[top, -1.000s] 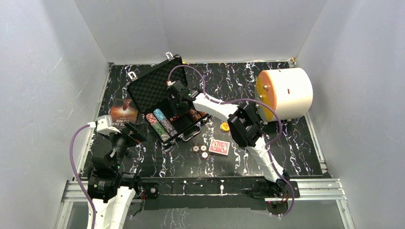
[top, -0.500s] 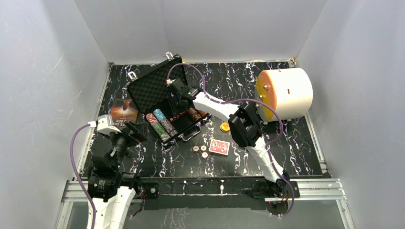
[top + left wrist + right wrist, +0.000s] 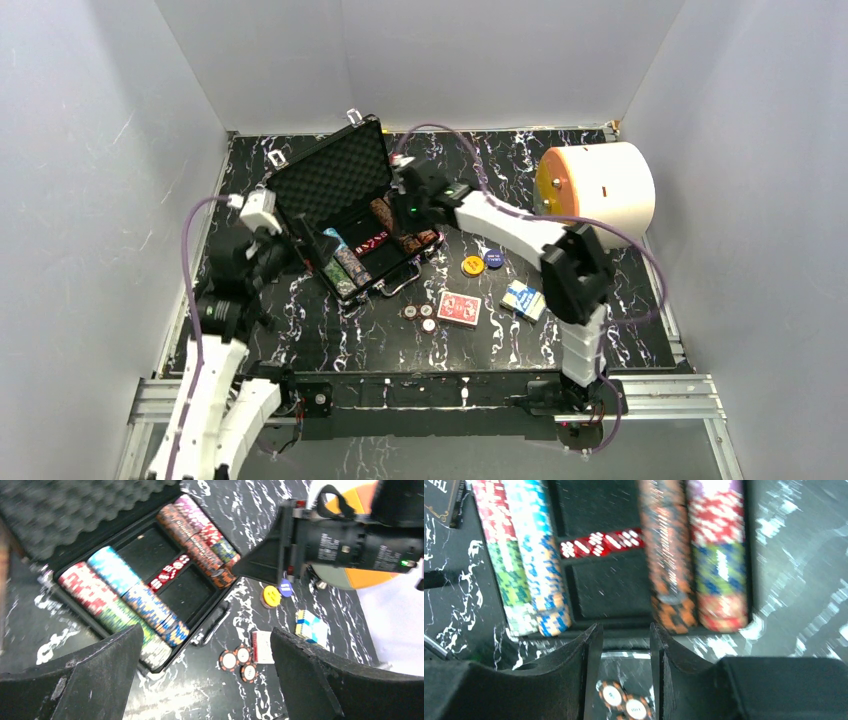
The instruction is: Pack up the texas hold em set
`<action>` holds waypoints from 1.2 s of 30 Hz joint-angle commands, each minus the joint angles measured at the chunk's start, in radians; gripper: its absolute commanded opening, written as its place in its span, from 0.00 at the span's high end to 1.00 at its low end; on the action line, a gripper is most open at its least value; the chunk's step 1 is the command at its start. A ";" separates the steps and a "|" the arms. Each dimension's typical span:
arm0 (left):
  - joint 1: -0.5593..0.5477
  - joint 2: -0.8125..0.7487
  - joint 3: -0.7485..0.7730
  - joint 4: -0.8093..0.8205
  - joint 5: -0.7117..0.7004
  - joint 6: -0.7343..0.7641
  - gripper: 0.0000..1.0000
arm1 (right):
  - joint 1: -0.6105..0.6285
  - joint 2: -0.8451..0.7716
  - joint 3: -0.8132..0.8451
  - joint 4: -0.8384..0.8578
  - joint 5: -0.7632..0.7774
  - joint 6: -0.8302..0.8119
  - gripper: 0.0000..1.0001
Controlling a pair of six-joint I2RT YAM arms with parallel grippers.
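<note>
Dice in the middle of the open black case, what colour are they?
The small cube dice are red with white pips, clearest in the left wrist view.

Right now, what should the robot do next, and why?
Probably move the right gripper over to the red deck and grasp it. The gripper hangs empty above the case, the deck lies out on the table, and an empty slot could take it.

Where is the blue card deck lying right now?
In the top view, the blue card deck lies on the table, right of the red card deck and outside the black case.
</note>
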 commanded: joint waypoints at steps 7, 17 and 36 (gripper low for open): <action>-0.057 0.577 0.300 0.070 0.242 0.135 0.14 | -0.140 -0.433 -0.483 0.181 -0.047 0.093 0.52; -0.232 0.993 0.558 -0.087 -0.068 0.317 0.51 | -0.151 -0.554 -0.712 0.232 -0.075 0.131 0.52; -0.311 1.260 0.719 -0.298 -0.144 0.650 0.66 | -0.163 -0.521 -0.760 0.253 -0.089 0.119 0.52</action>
